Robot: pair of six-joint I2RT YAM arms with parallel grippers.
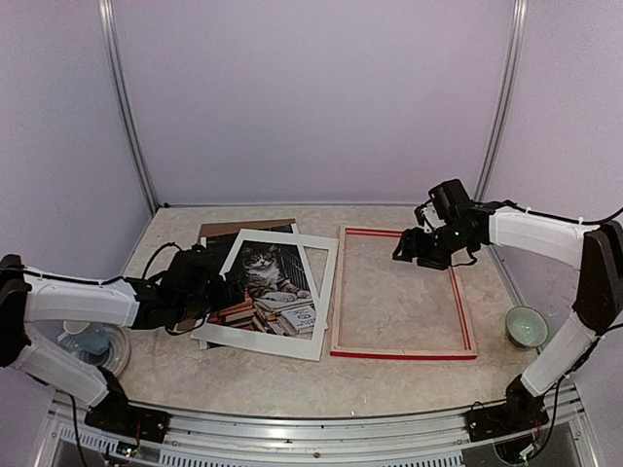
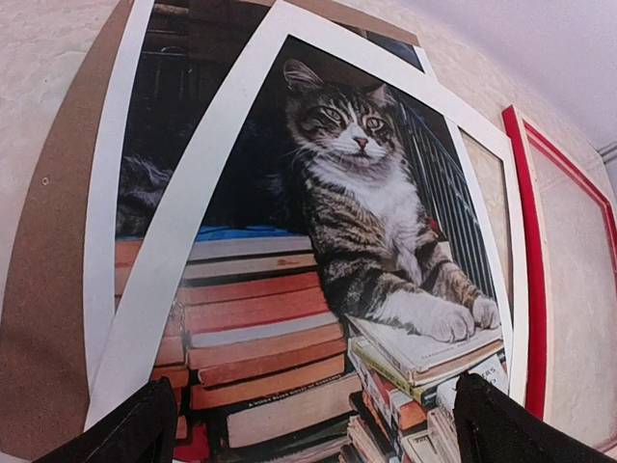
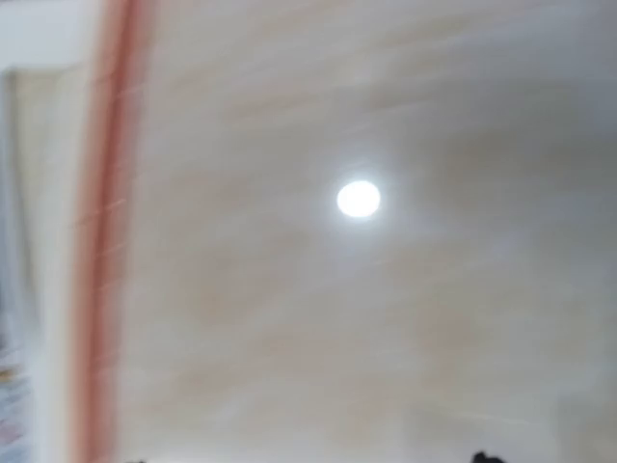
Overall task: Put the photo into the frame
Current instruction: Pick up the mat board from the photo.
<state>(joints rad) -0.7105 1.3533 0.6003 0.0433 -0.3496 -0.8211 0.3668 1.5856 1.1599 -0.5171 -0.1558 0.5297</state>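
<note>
The frame [image 1: 404, 355] lies flat on the right half of the surface [image 1: 292, 394], red outer edge showing and only bare surface inside its bars. Its left bar sits just beside the right edge of the white mat [image 1: 263, 343]; cannot tell if they touch. There is open room along the near strip in front of the mat and frame, and a narrower strip behind the frame up to the back wall.

The photo [image 1: 277, 282] is left of centre, face up, cat and books showing. The mat lies askew on top of it and the brown backing board [image 1: 243, 229] sticks out behind.

The left arm is low, forearm stretched to the right. The left fingers [image 2: 130, 432] are spread wide at the photo's near-left edge, one tip in each bottom corner of the wrist view, holding nothing.

The right arm has its elbow high and its white forearm reaching left. The right fingers [image 1: 409, 248] hang over the frame's far right part. That wrist view is blurred, but they are apart.

A green bowl [image 1: 527, 326] stands right of the frame, well apart, only its glaze showing inside. A clear tub [image 1: 97, 348] by the left arm holds something pale blue, too small to tell.
</note>
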